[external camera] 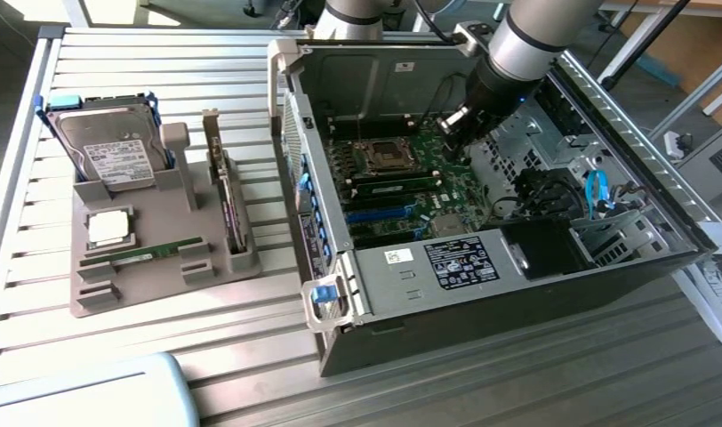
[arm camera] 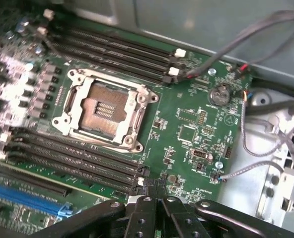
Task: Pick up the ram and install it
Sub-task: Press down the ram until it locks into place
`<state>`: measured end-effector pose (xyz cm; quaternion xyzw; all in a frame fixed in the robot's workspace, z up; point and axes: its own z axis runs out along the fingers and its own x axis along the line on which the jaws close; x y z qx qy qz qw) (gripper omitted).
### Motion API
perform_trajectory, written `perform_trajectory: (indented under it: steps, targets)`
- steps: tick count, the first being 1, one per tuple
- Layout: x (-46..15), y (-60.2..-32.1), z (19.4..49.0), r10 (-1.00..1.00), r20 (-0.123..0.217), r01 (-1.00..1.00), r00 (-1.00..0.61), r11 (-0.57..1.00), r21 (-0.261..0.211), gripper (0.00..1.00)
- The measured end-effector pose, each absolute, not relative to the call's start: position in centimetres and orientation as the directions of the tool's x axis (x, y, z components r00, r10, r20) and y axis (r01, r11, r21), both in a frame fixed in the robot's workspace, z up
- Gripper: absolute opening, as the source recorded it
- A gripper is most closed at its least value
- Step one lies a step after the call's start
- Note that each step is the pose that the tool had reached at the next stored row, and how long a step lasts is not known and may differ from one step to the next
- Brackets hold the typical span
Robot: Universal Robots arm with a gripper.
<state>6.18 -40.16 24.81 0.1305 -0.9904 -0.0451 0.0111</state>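
Pincer (arm camera: 155, 201) closed, empty, hovering just above the motherboard (arm camera: 186, 124). Ram (external camera: 141, 255) well apart on the counter (external camera: 124, 329) tray; pickup step, a reach needed.

Hand (arm camera: 154, 198): matt black plastic fingers; just beyond them, motherboard (arm camera: 186, 129) glossy green laminate, socket frame (arm camera: 105, 109) bright bare metal; case (external camera: 516, 267) dull grey sheet metal; surface (external camera: 136, 62) ribbed brushed aluminium.

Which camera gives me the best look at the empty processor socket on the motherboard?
The wrist view: the processor socket sits large and unobstructed, with its metal frame and contact grid plain. The exterior view shows the same socket as a small dark square inside the open computer case.
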Motion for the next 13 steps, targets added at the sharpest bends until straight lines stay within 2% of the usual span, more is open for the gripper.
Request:
perform_trajectory:
  steps: [7,13]
  targets:
    - [6.18,-40.16,24.81,-0.123,0.010,-0.121,-0.992,0.988,0.092,0.11]
    - [6.18,-40.16,24.81,-0.114,0.010,-0.113,-0.993,0.989,0.092,0.11]
